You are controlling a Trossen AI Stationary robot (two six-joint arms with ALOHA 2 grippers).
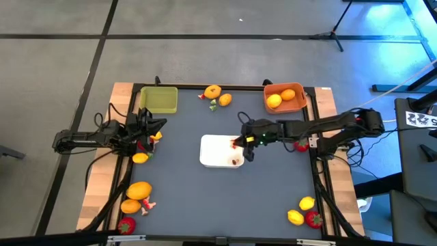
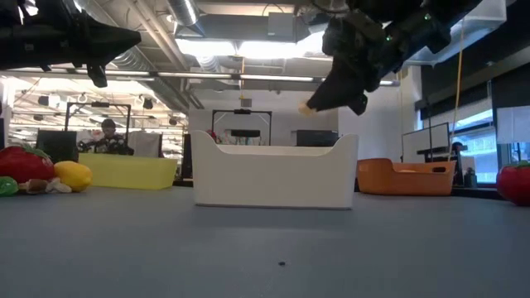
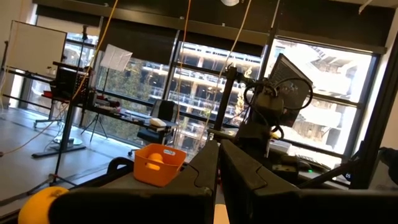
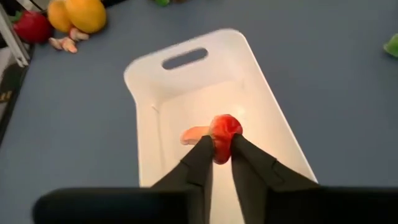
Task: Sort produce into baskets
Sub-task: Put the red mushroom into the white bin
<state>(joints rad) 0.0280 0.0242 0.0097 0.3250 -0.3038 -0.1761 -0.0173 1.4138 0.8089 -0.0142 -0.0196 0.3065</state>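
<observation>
Right tool [image 4: 222, 155] clenched on small red scrap [image 4: 224, 132], poised over white bin [image 4: 149, 74], likely for dropping. Left tool [image 1: 151, 128] clenched, empty, waiting near green basket [image 1: 160, 100]. Produce scattered along table edges; orange basket [image 1: 285, 98] holds two pieces.

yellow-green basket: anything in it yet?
Empty. In the high view the yellow-green basket shows only its bare floor, while the orange basket already holds two yellow-orange fruits.

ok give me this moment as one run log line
right gripper: over deep white rectangular bin, pinching small red-pink scrap | left gripper: shut, empty, near yellow-green square basket | orange square basket: two fruits inside
</observation>
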